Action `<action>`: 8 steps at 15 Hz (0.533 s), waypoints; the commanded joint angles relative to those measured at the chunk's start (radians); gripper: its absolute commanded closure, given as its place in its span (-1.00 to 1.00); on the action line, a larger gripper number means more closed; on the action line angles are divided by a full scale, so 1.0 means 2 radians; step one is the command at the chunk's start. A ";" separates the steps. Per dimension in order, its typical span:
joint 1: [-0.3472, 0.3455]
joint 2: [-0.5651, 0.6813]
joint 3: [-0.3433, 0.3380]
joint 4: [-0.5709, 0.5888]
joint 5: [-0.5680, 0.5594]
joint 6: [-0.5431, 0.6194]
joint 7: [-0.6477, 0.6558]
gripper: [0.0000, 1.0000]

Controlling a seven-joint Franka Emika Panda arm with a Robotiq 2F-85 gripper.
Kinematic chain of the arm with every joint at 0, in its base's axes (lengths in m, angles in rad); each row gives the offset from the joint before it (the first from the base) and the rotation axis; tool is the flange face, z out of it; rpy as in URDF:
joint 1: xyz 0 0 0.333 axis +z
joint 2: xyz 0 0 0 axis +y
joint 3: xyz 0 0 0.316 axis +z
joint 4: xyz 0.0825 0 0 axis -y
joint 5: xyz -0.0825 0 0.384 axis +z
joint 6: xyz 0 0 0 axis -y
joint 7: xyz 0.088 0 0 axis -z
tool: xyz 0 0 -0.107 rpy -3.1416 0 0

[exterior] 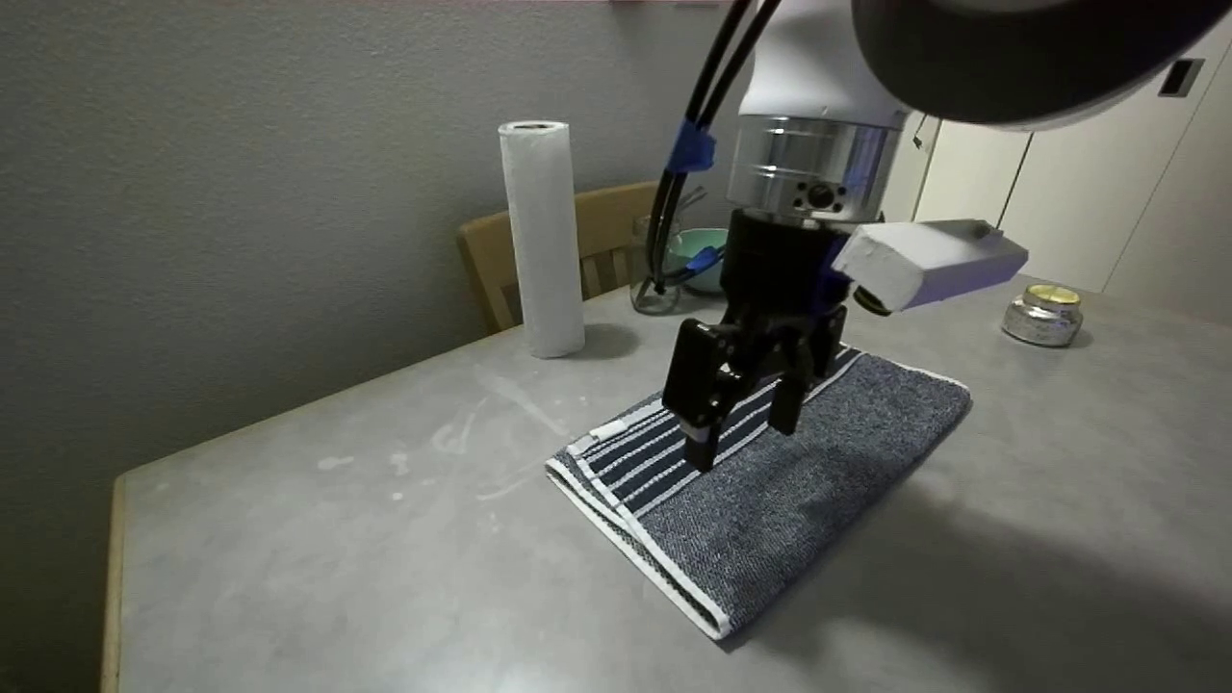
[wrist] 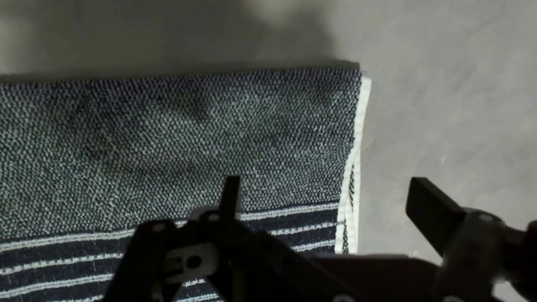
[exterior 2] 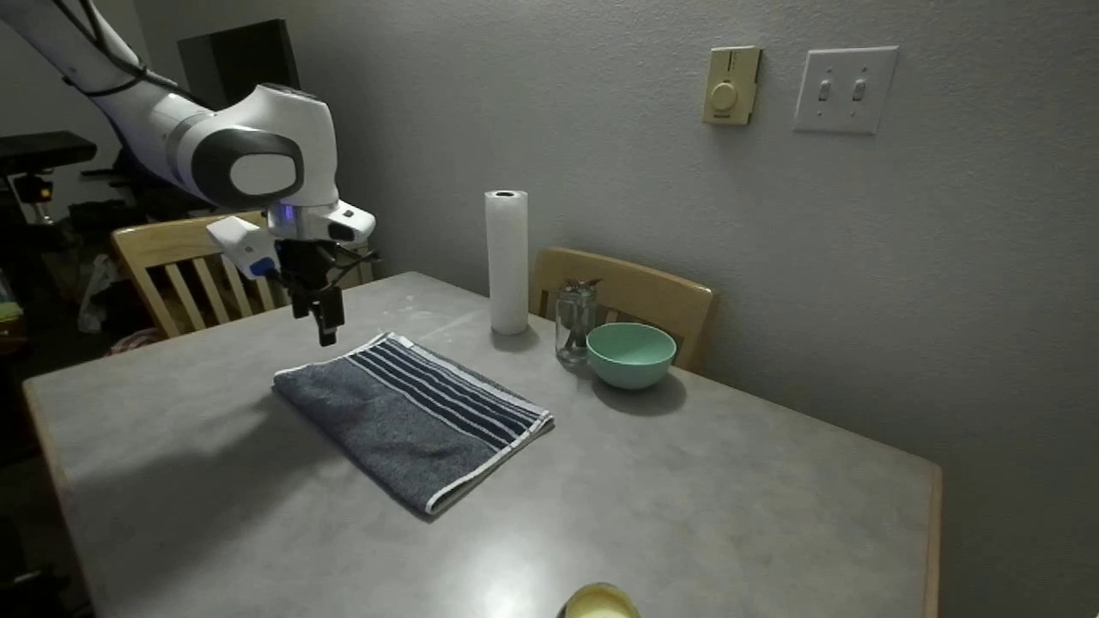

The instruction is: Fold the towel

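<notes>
The towel is lying flat on the bench, well in from the corners in view, its long axis running roughly along the wall-side edge. The stripes are facing that edge; the plain long side, looking like a crease, is facing away from it, so one fold is probably showing already.

The claw is hanging spread wide and holding nothing, above the towel's short hem — the one facing the nearer end edge of the bench. In the wrist view it is straddling that hem: one finger is reaching over the towel, the other finger is sitting beyond it, over the bench. Neither seems to be touching anything, though the height is hard to judge.

So nearly all of the towel is lying on one side of the claw, stretching toward the opposite end edge — the coming move is turning on that. The next fold is likely to be carrying this hem along the long axis onto its twin. The two layers are gaping there, so the claw could be catching just the upper one.
</notes>
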State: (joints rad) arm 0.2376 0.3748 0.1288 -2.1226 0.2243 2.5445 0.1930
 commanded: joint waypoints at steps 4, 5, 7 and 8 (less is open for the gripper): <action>0.012 0.048 -0.007 0.061 -0.053 -0.016 0.042 -1.00; 0.014 0.063 -0.006 0.077 -0.060 -0.015 0.043 -1.00; 0.015 0.096 -0.002 0.113 -0.064 -0.009 0.037 -1.00; 0.017 0.114 -0.001 0.132 -0.065 -0.008 0.033 -1.00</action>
State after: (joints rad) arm 0.2617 0.4913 0.1265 -1.9848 0.1140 2.5431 0.2668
